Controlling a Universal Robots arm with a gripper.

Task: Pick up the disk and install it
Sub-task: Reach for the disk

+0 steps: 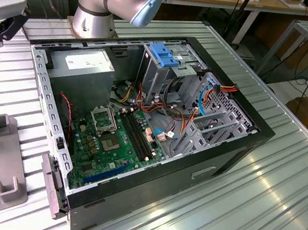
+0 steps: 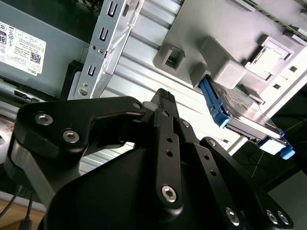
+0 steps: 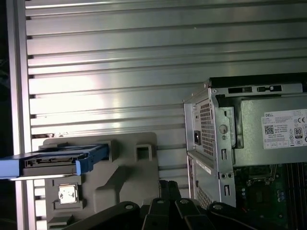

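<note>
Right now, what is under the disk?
The disk sits in a grey holder, which lies on the ribbed table. The disk's underside and the way the holder supports it are covered.

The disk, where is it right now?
In the first wrist view the disk rests in the grey holder on the ribbed metal table, a little apart from the open computer case.

Bright, even light; white glare on the ribbed table point(image 3: 96, 91).
</note>
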